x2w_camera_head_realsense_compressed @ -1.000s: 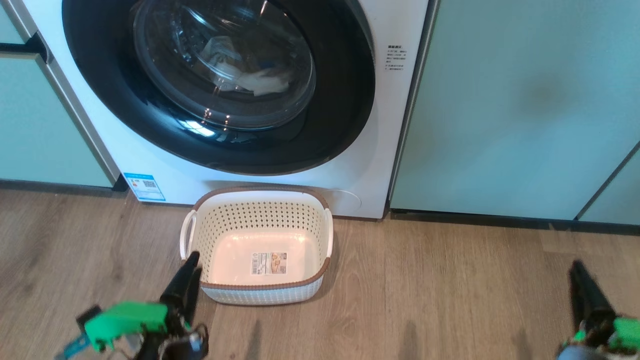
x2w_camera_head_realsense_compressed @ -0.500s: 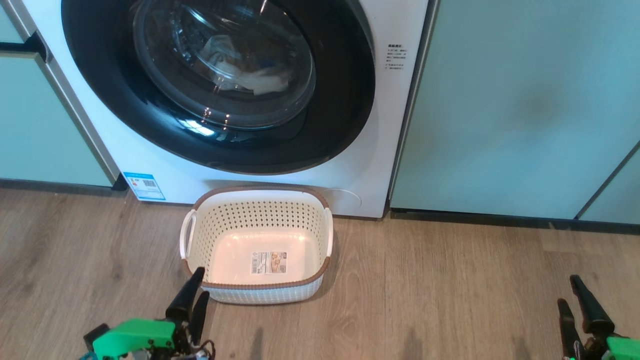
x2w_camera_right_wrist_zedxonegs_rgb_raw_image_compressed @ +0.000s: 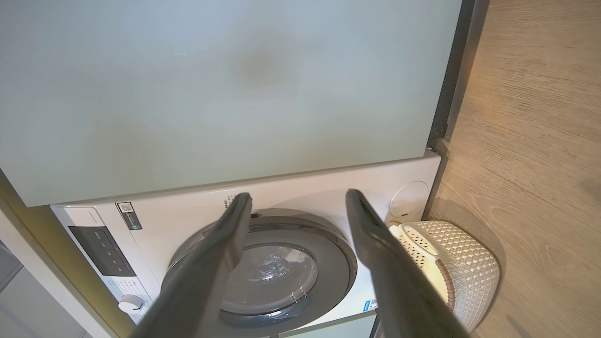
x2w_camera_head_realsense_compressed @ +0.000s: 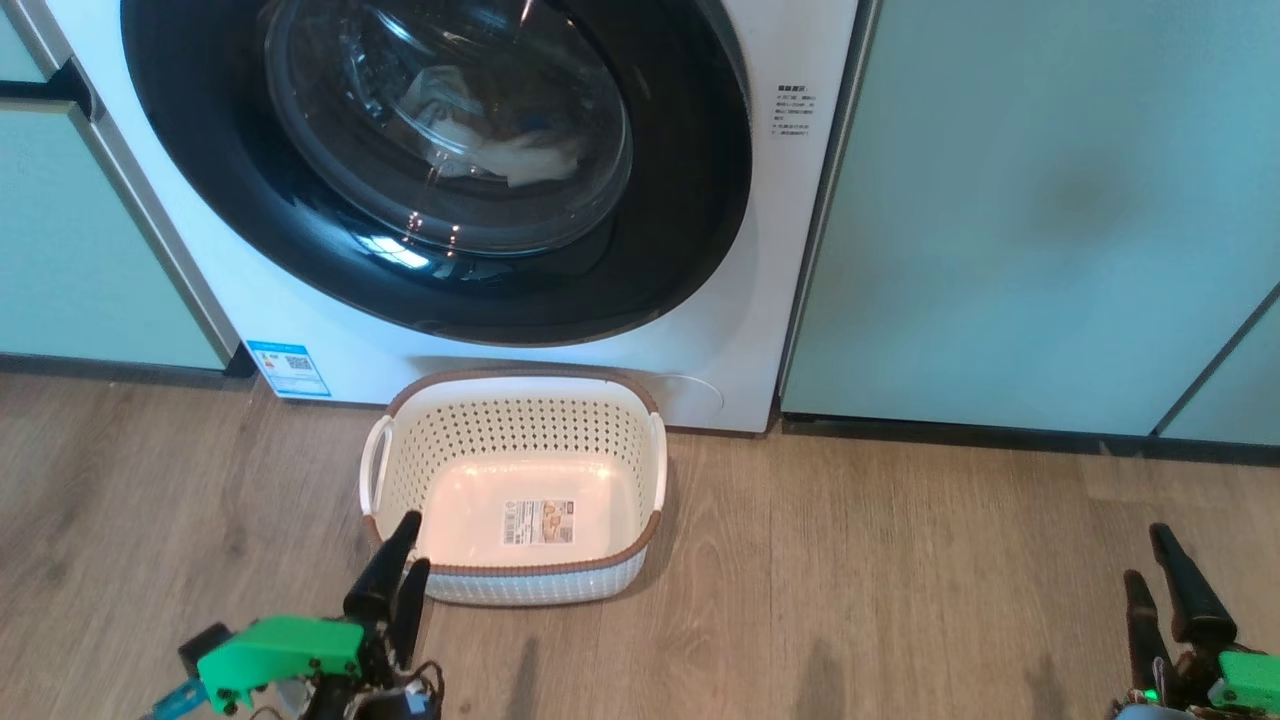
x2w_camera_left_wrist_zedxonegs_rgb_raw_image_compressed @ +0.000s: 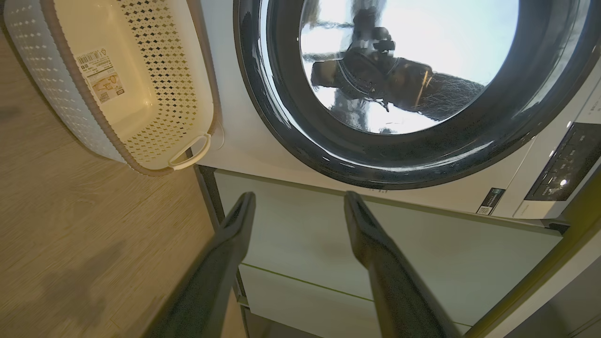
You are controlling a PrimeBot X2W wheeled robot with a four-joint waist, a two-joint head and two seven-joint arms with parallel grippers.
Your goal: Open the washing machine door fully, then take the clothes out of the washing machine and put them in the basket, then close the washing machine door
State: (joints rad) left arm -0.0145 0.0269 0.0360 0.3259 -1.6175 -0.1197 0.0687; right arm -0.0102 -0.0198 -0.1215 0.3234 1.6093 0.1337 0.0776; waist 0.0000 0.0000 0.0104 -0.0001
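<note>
The washing machine (x2w_camera_head_realsense_compressed: 770, 300) stands white between cabinets. The washing machine door (x2w_camera_head_realsense_compressed: 440, 160), glossy black with a bulging glass window, lies flat against its front. Pale clothes (x2w_camera_head_realsense_compressed: 520, 160) show behind the glass. On the floor in front sits the cream basket (x2w_camera_head_realsense_compressed: 520, 380) with nothing in it but a label sticker. My left gripper (x2w_camera_head_realsense_compressed: 413, 545) is open just short of the basket's near left corner. My right gripper (x2w_camera_head_realsense_compressed: 1145, 555) is open over bare floor at the far right. In the left wrist view the left gripper (x2w_camera_left_wrist_zedxonegs_rgb_raw_image_compressed: 299, 197) holds nothing, with the basket (x2w_camera_left_wrist_zedxonegs_rgb_raw_image_compressed: 159, 70) and door (x2w_camera_left_wrist_zedxonegs_rgb_raw_image_compressed: 281, 117) beyond. The right gripper (x2w_camera_right_wrist_zedxonegs_rgb_raw_image_compressed: 298, 195) also holds nothing, facing the door (x2w_camera_right_wrist_zedxonegs_rgb_raw_image_compressed: 281, 272).
Pale green cabinet panels (x2w_camera_head_realsense_compressed: 1020, 200) flank the machine on both sides, with another panel (x2w_camera_head_realsense_compressed: 70, 250) at the left. A wood-look floor (x2w_camera_head_realsense_compressed: 880, 580) spreads between basket and right gripper. The machine's dark control panel (x2w_camera_left_wrist_zedxonegs_rgb_raw_image_compressed: 563, 164) sits above the door.
Both grippers' fingers have parted from partly open to spread. The left gripper has crept a little toward the basket's corner. The right gripper dipped and came back.
</note>
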